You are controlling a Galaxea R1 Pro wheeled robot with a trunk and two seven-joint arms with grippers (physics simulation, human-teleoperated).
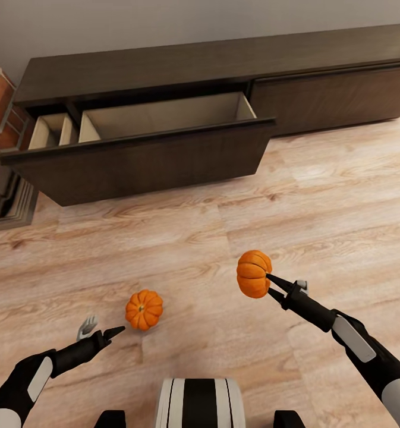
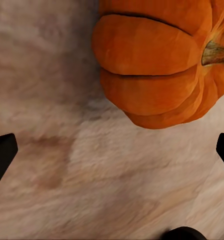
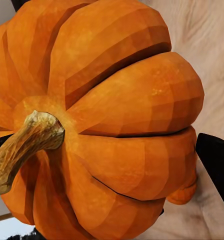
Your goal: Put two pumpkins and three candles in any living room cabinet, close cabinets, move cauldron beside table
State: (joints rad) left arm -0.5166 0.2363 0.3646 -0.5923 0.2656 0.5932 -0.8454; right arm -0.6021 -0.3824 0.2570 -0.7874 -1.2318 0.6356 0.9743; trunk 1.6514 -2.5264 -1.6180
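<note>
Your right gripper (image 1: 271,284) pinches one pumpkin (image 1: 254,273) above the floor (image 1: 318,202). Left gripper (image 1: 104,329) spread beside second pumpkin (image 1: 144,309) on the floor. Cabinet (image 1: 164,77) left drawer (image 1: 146,157) open, its visible interior bare.

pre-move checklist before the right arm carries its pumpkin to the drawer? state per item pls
1. Right gripper shut on the held pumpkin: ok, pumpkin is lifted off the floor between the fingers.
2. Cabinet left drawer pulled out: ok, pale interior exposed.
3. Room in the drawer: ok for the wide compartment as far as seen; its front part is hidden behind the drawer front.
4. Right drawer front closed: ok.
5. Left gripper free: ok, open, beside the floor pumpkin, not touching it.
6. Grip security for the carry: cannot tell; the right wrist view shows the pumpkin close up, contact points hidden.
</note>
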